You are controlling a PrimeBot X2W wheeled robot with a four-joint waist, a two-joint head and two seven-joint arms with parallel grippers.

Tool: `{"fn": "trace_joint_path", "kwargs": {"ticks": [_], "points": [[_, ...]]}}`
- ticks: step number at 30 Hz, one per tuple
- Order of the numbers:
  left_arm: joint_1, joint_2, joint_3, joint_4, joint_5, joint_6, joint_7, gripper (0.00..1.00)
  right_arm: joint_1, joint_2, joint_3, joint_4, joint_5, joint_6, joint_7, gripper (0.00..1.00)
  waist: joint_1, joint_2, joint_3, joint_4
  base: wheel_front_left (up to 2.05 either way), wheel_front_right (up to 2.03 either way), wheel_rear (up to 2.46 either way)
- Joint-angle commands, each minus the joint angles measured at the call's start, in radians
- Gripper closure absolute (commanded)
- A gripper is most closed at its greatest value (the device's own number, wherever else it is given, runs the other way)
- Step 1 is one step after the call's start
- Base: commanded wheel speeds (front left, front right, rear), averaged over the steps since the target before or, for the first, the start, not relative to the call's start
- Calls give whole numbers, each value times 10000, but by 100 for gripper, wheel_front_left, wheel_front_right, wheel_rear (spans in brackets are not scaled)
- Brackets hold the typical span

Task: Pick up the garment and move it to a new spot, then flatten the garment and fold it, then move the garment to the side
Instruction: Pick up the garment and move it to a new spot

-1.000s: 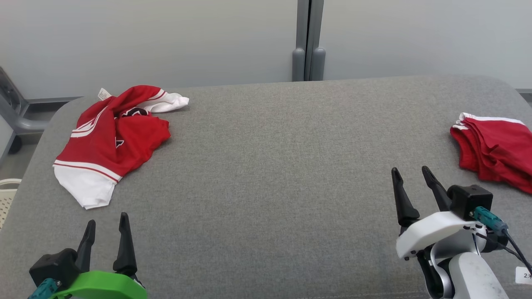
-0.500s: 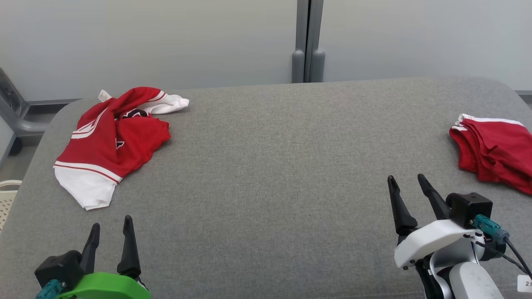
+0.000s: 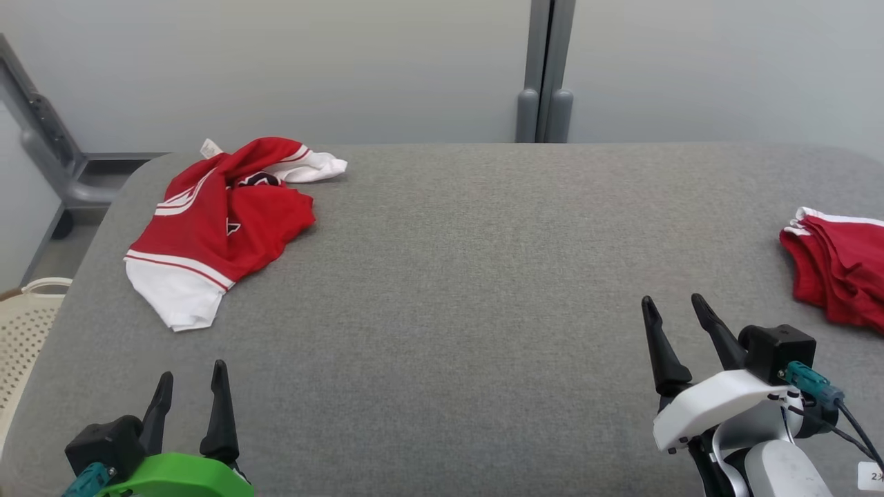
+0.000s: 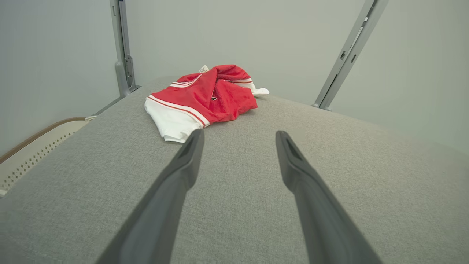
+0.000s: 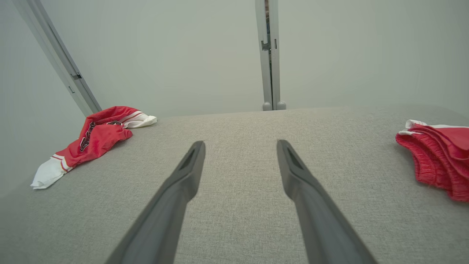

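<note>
My head camera has swung left; nothing on the grey fabric table [image 3: 469, 276] has moved.
The crumpled red-and-white jersey [image 3: 221, 221] lies at the table's far left corner, well ahead of my left gripper [image 3: 193, 371], whose fingers stand apart and empty; my right gripper [image 3: 672, 300] is likewise spread, holding nothing. More of the cream perforated basket [image 3: 27, 324] now shows off the left edge (contents hidden from me). Folded red shorts [image 3: 839, 276] sit at the right edge, clear of both arms.
</note>
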Motion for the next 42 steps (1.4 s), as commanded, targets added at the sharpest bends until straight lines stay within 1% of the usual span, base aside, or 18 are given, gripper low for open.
{"fn": "trace_joint_path", "kwargs": {"ticks": [1,2,3,6,13,17,21,26,30,34,35,39,42], "points": [[-121,60,-6,1,62,65,16,0,158,-9,-25,-3,51,-11,-55,0,0,0,-31,426,0,0,0],[-116,75,-3,-11,70,83,28,0,155,-11,-11,5,68,-11,-95,0,0,0,-35,588,0,0,0],[-118,126,-33,-18,109,101,70,0,166,-11,-13,39,73,-11,-125,0,0,0,-39,972,0,0,0],[-80,179,-62,-126,161,176,135,0,175,-11,-31,45,124,-11,-155,0,0,0,-39,1590,0,0,0],[-1,360,-100,-240,207,171,265,0,187,-12,-85,79,188,-11,-222,0,0,0,17,3026,0,0,0],[126,403,-72,-329,190,232,284,0,53,-18,38,131,258,-11,-276,0,0,0,81,3505,0,0,0],[183,420,-46,-396,159,250,259,0,-16,-19,63,175,244,-11,-314,0,0,0,120,3656,0,0,0],[172,382,28,-415,125,295,203,0,-60,-24,98,217,158,-11,-316,0,0,0,200,3560,0,0,0],[-102,328,51,-314,150,320,226,0,-63,-24,59,204,87,-11,-268,0,0,0,308,3191,0,0,0],[-622,304,48,-231,250,331,321,0,-86,-24,-9,103,-4,-11,-185,0,0,0,461,2684,0,0,0],[-1013,326,20,-146,290,206,403,0,-141,-24,-55,17,-79,-11,-159,0,0,0,580,2382,0,0,0],[-2245,450,-27,98,446,-54,752,0,-350,-22,-160,-249,-254,-11,-36,0,0,0,1047,1748,0,0,0],[-3476,673,-31,544,559,-355,1231,0,-555,-21,-158,-483,-353,-11,58,0,0,0,1487,1260,0,0,0]]}}
